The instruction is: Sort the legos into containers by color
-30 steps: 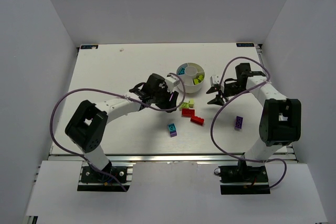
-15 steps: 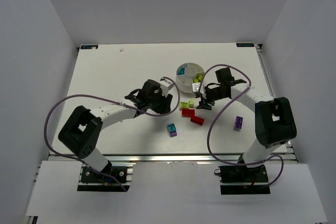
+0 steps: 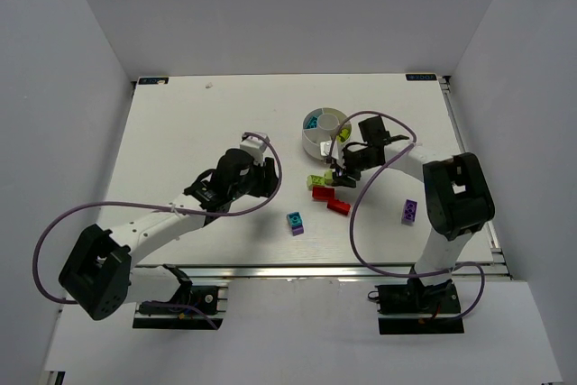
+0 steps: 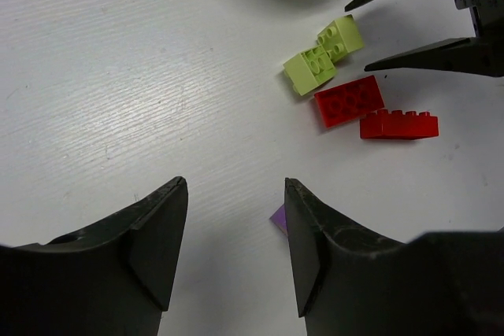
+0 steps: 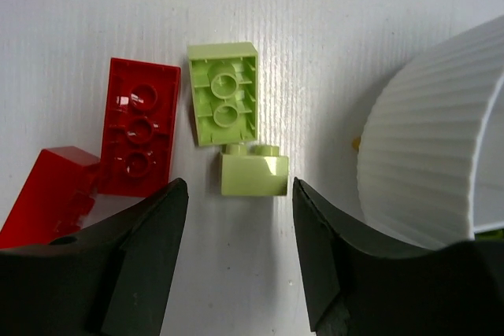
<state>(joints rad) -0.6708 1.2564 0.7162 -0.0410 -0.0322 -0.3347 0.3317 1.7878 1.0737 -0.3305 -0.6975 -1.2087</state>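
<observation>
White bench (image 3: 180, 132), white walls around it. Your left hand (image 4: 235, 186) hangs with its fingers parted and empty, back from the pile. Your right hand (image 5: 239, 186) is parted too and holds nothing. It is poised over two lime bricks (image 5: 224, 92) just beside the dish (image 5: 425, 131), and one of them shows between its fingers. Two red bricks (image 5: 140, 138) lie side by side next to them. You have a cyan-and-purple brick (image 3: 295, 222) and a purple brick (image 3: 410, 211) lying apart. Cyan pieces (image 3: 313, 121) and lime pieces (image 3: 343, 131) sit in separate compartments.
</observation>
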